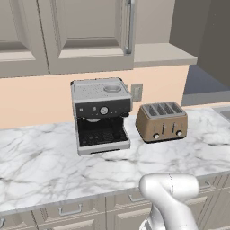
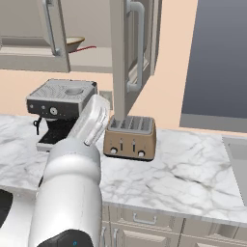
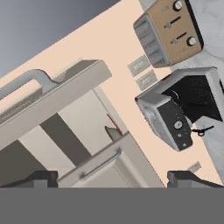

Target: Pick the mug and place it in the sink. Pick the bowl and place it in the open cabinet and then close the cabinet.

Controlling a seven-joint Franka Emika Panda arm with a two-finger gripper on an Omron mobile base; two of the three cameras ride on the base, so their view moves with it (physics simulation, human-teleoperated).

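Nearest me, my gripper (image 3: 111, 177) has its two dark fingertips (image 3: 41, 178) spread wide with nothing between them, released, looking at the cabinet (image 3: 65, 103) and its one open door. Up on the shelf sits the bowl (image 2: 73, 44), so I judge only the closing remains. Below on the marble counter (image 1: 40, 157), the espresso machine (image 1: 100, 114) stands left of the toaster (image 1: 161, 121); the sink (image 2: 236, 159) lies far right.

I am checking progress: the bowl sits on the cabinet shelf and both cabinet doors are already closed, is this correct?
Not quite. The bowl is on the cabinet shelf, but the right door is open; the right base view shows one door swung out edge-on above the toaster.
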